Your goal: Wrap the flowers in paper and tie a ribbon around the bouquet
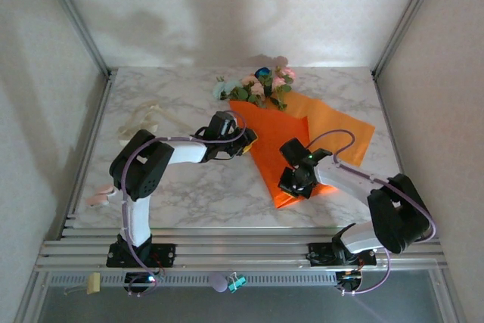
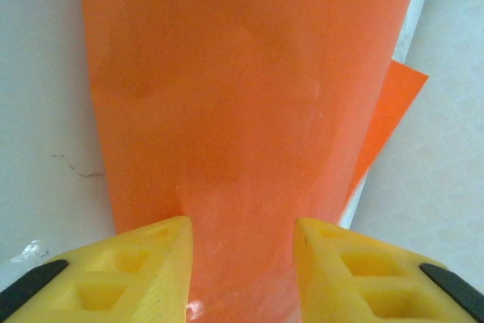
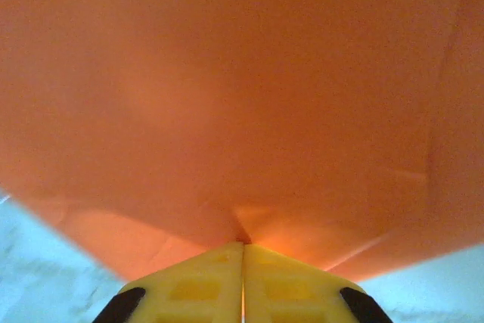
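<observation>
The orange paper (image 1: 271, 150) lies on the marble table, folded into a rough cone with one flap (image 1: 342, 131) spread out to the right. The flowers (image 1: 261, 85), pink, whitish and blue, stick out of its far end. My left gripper (image 1: 246, 141) is at the cone's left edge. In the left wrist view its yellow fingers (image 2: 162, 262) are open on either side of a rounded fold of paper (image 2: 242, 111). My right gripper (image 1: 296, 185) is at the cone's near tip, shut on a pinch of paper (image 3: 242, 111). The cream ribbon (image 1: 144, 120) lies loose at the far left.
Bare marble (image 1: 204, 191) stretches between the arms in front of the paper. A small pink object (image 1: 98, 199) sits at the table's left edge. Metal frame posts and white walls enclose the table on three sides.
</observation>
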